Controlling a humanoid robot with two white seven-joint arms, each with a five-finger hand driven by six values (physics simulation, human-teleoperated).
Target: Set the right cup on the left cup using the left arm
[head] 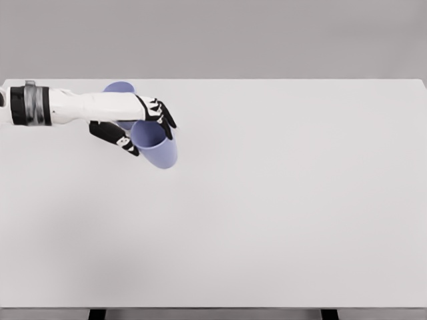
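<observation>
Head view: a wide white table (280,213) is seen filling nearly the whole picture, with a plain grey wall (213,37) behind its far edge and two dark table legs glimpsed at the bottom. At far left, a blue cup (155,143) is gripped by the left hand (137,123), tilted with its mouth turned upward. A second blue cup (119,87) is partly hidden just behind the forearm.
</observation>
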